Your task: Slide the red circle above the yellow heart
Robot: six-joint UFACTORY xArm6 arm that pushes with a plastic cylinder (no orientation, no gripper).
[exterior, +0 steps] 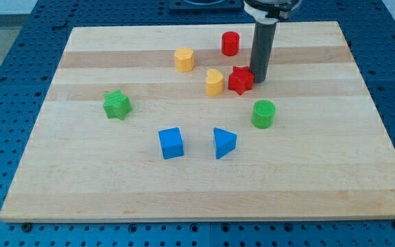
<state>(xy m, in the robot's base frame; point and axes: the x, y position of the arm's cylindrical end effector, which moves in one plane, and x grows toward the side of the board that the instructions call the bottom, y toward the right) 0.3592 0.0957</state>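
The rod's mount is cut off by the frame's upper edge; my tip [260, 80] is seen touching the red star block [240, 80]. No fingers exist. The red circle block [230, 43] is placed upper centre on the wooden tabletop [321, 171], above-right of the yellow heart block [214, 82].

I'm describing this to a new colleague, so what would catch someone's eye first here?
The dark rod near the view's top, my tip right beside the red star, which sits against the yellow heart. The red circle stands just above them, and two blue blocks sit lower down.
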